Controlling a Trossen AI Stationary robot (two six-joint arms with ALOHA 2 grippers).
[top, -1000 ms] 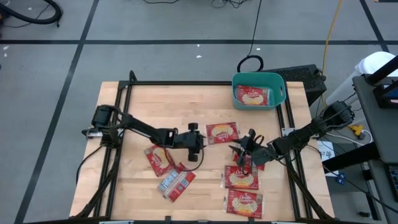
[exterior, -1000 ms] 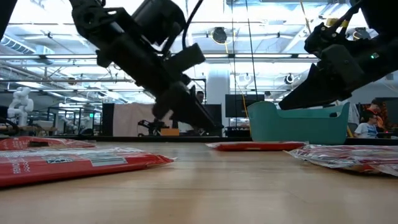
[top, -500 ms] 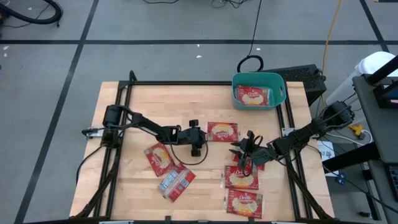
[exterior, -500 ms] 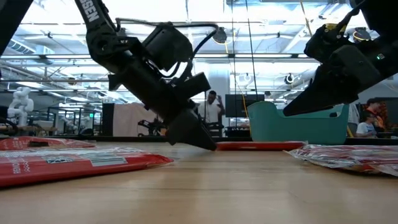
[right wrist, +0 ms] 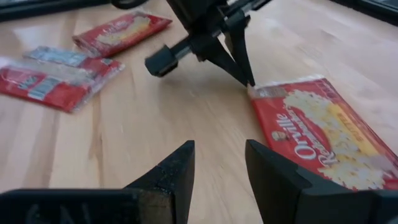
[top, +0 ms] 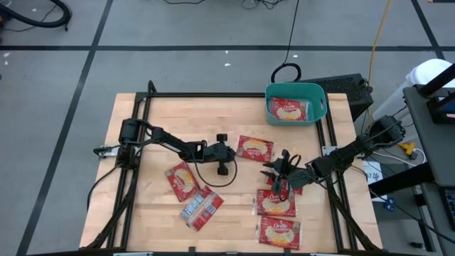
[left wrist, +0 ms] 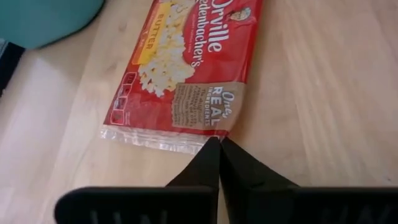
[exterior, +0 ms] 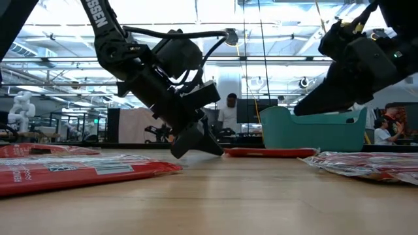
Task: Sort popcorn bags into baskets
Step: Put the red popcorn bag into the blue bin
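Note:
A red popcorn bag (top: 256, 148) lies flat, picture side up, near the table's middle. My left gripper (top: 232, 151) is shut at its left end, with the tips low over the wood (exterior: 219, 151). My right gripper (right wrist: 221, 162) hangs open above the bags at the right (top: 274, 173), holding nothing. The teal basket (top: 320, 103) stands at the far right with one bag (top: 288, 110) flat inside. More bags lie at the near left (top: 183, 181), (top: 201, 208) and near right (top: 276, 203). My left gripper pinches the bag's clear sealed left end at its near corner (left wrist: 210, 140) between the two fingertips (right wrist: 247, 76). The fingers slant down from the table's left. The bag (exterior: 268, 153) lies flat on the table.
A black frame rail (top: 213, 95) runs around the tabletop. Another bag (top: 279, 232) lies by the near edge, and one (top: 297, 186) lies partly under my right arm. Bare wood lies between the two arms and along the far left.
My left gripper has gone down and toward the table's far edge, up to the left end of the middle bag. My right gripper has stayed where it was.

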